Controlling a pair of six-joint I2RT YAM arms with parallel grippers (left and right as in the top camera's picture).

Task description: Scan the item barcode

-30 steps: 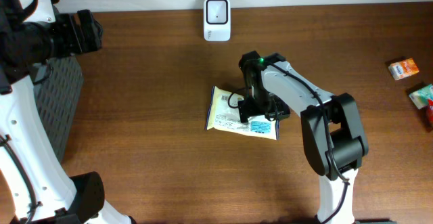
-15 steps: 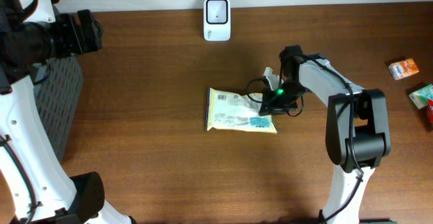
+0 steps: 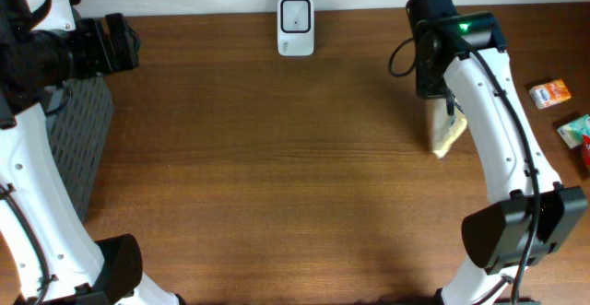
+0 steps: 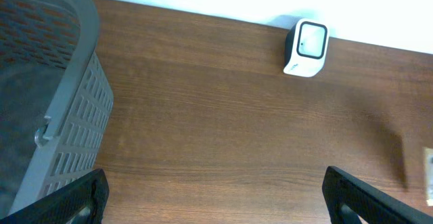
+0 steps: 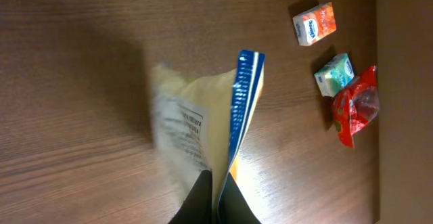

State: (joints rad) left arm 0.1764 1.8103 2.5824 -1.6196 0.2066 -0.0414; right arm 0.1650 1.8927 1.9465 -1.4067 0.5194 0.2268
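Overhead, one basket (image 3: 78, 148) sits at the left edge by the spread left pincer (image 4: 216, 200), one scanner (image 3: 296, 27) at the far edge, open worktop (image 3: 277, 158) between; right pincer (image 5: 215, 200) pinches one lifted pouch (image 3: 446, 132); three packs (image 5: 334, 74) near the right edge.

Scanner (image 3: 296, 26) back centre; basket (image 3: 85, 144) far left; pouch (image 3: 446, 132) right; packs (image 3: 550, 93) beyond it.

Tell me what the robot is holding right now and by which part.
The right gripper is shut on the yellow packet, pinching the end of its blue-striped edge. The left gripper is open, holding nothing.
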